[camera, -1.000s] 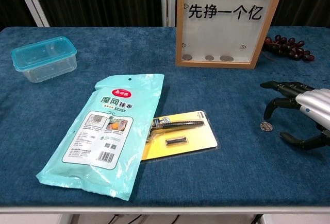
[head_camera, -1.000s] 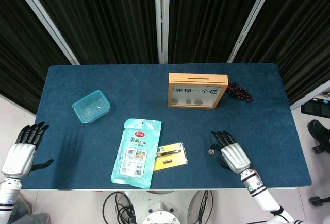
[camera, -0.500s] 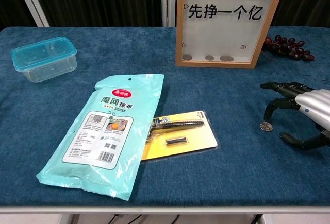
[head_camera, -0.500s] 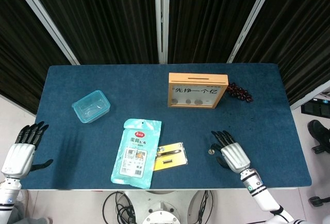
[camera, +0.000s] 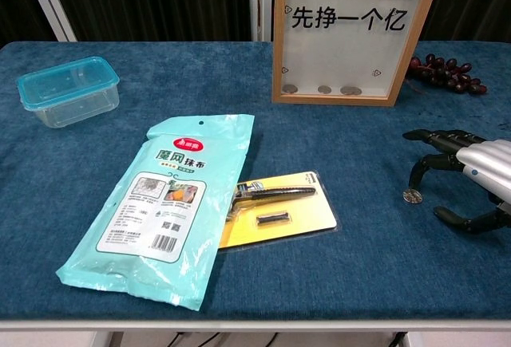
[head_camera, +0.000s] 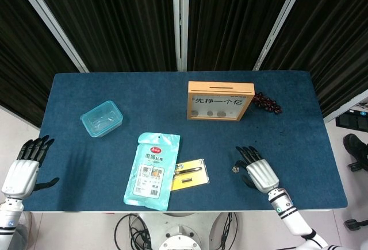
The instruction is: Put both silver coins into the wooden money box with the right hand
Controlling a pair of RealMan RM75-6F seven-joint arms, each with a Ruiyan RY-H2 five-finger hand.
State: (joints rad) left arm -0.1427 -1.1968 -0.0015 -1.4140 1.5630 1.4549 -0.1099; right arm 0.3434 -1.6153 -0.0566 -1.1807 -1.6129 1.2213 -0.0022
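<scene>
One silver coin (camera: 412,196) lies flat on the blue cloth, seen also from above as a small coin (head_camera: 234,169). My right hand (camera: 467,175) hovers just right of it, palm down, fingers apart and curved. One fingertip (camera: 413,178) hangs right over the coin, the thumb set apart nearer the front edge; nothing is held. From the head view the right hand (head_camera: 259,170) sits beside the coin. The wooden money box (camera: 351,32) stands upright at the back with several coins behind its window. My left hand (head_camera: 26,166) is open off the table's left edge.
A teal pouch (camera: 164,203) overlaps a yellow razor card (camera: 279,207) at the centre front. A clear blue container (camera: 69,90) stands at the left. Dark grapes (camera: 445,72) lie right of the box. The table's front edge runs close to my right hand.
My right hand has not moved. The left hand has stayed still at the table's edge. The coin has not moved.
</scene>
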